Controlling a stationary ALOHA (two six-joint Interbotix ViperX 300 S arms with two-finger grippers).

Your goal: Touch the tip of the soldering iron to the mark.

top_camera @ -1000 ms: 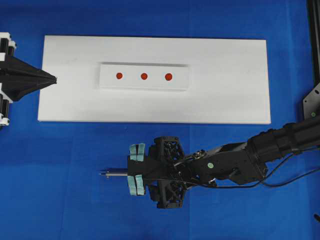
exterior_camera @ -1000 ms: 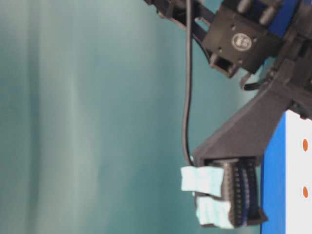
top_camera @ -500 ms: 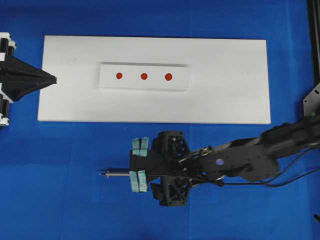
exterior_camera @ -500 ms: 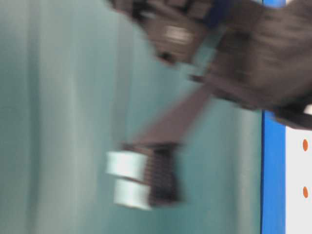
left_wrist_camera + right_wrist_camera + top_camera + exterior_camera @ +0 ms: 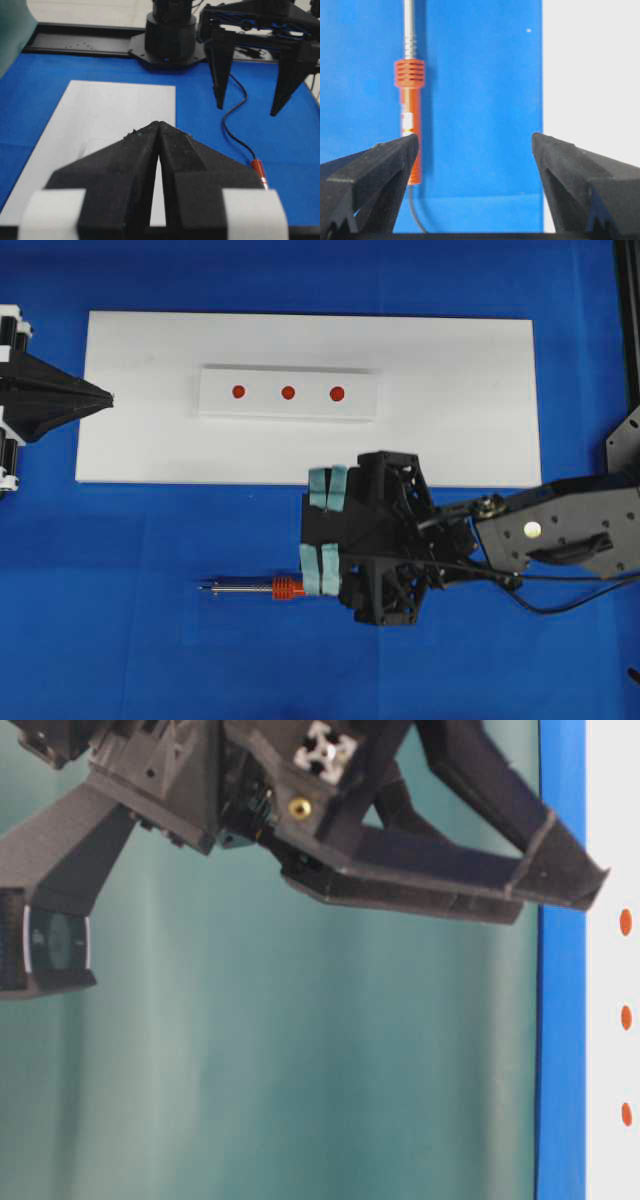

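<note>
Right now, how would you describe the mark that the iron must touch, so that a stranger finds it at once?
Find the big white board on the blue table. Near its middle lies a smaller white strip with three red dots in a row. The mark is the dot at the right end in the overhead view, not the middle dot or the left dot.

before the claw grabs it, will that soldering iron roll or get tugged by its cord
The soldering iron looks round and slim on flat cloth, so it may roll if nudged. Its trailing black cord could tug the handle. The ribbed orange collar probably resists slipping.

No legible txt anywhere; small white label on soldering iron (image 5: 408, 120) too blurry to read.
</note>
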